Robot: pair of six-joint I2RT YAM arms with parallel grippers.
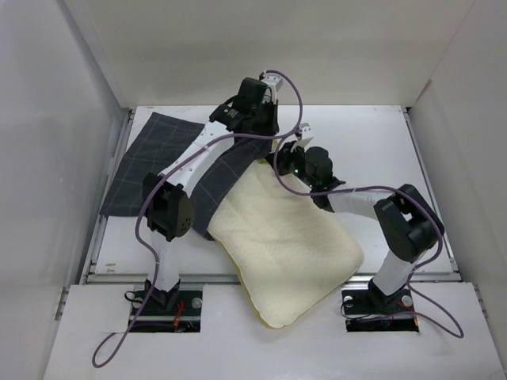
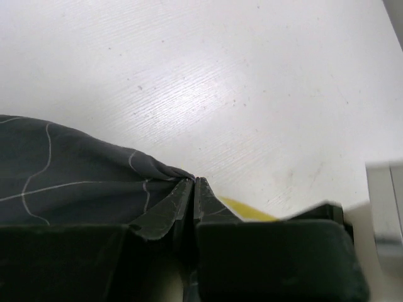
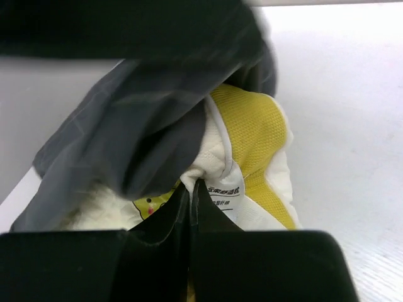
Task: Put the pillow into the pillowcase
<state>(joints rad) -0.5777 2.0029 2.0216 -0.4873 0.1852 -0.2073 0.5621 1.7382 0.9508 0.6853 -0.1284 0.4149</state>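
Note:
The cream-yellow pillow (image 1: 285,245) lies slantwise across the middle of the table, its near corner hanging over the front edge. The dark checked pillowcase (image 1: 150,158) spreads from the far left toward the pillow's far end and covers part of it. My left gripper (image 2: 193,182) is shut on a bunched edge of the pillowcase (image 2: 63,182), with a sliver of yellow beside it. My right gripper (image 3: 192,184) is shut on the pillow's (image 3: 252,126) far corner, next to its white label (image 3: 227,195). The pillowcase (image 3: 145,107) drapes over that corner from above.
The white table (image 1: 372,142) is boxed in by pale walls on the left, back and right. A metal rail (image 1: 103,269) runs along its front edge. Purple cables loop over both arms. Both arm bases stand at the near edge.

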